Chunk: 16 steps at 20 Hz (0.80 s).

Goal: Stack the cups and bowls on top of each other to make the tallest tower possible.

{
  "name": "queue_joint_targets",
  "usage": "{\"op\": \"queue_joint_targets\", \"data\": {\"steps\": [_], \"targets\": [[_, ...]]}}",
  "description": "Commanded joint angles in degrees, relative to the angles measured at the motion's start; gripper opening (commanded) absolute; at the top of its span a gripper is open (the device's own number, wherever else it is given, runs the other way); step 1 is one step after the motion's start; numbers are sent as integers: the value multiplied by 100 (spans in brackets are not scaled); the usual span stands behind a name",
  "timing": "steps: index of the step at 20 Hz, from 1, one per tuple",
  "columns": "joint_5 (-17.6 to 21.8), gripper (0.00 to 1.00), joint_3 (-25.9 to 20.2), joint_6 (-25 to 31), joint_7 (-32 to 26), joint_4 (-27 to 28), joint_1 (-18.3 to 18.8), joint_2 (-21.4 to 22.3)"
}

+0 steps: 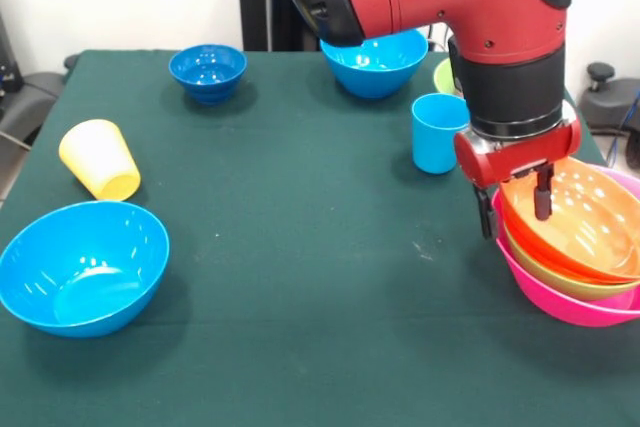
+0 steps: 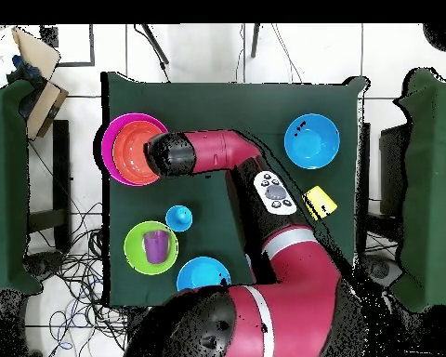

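Note:
The tower stands at the right edge of the front view: an orange bowl (image 1: 590, 222) nested in a lime-green bowl (image 1: 560, 275) inside a pink bowl (image 1: 565, 302). My gripper (image 1: 515, 209) is open and straddles their near rim, one finger inside the orange bowl and one outside the pink bowl. From overhead the wrist (image 2: 168, 153) covers the orange bowl's (image 2: 129, 153) edge. The light blue cup (image 1: 438, 133) stands upright on the table beside the stack. The yellow cup (image 1: 100, 159) lies on its side. The purple cup (image 2: 155, 245) sits in a second lime-green bowl (image 2: 134, 256).
One sky-blue bowl (image 1: 83, 265) sits at the front left and another (image 1: 375, 62) at the back under the arm. A small dark-blue footed bowl (image 1: 208, 72) stands at the back left. The green table (image 1: 300, 247) ends just right of the stack.

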<state>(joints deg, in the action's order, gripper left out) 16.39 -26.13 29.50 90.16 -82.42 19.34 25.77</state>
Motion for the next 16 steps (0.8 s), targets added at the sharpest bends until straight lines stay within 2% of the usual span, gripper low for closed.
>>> {"op": "queue_joint_targets", "data": {"steps": [1,8,14,15,16], "targets": [[-162,100,-11,351,453,206,-72,438],[-337,100,76,756,513,264,-240,830],[-373,100,187,710,575,522,-436,682],[-431,0,278,786,669,519,-502,666],[-422,0,304,723,714,555,-541,624]]}}
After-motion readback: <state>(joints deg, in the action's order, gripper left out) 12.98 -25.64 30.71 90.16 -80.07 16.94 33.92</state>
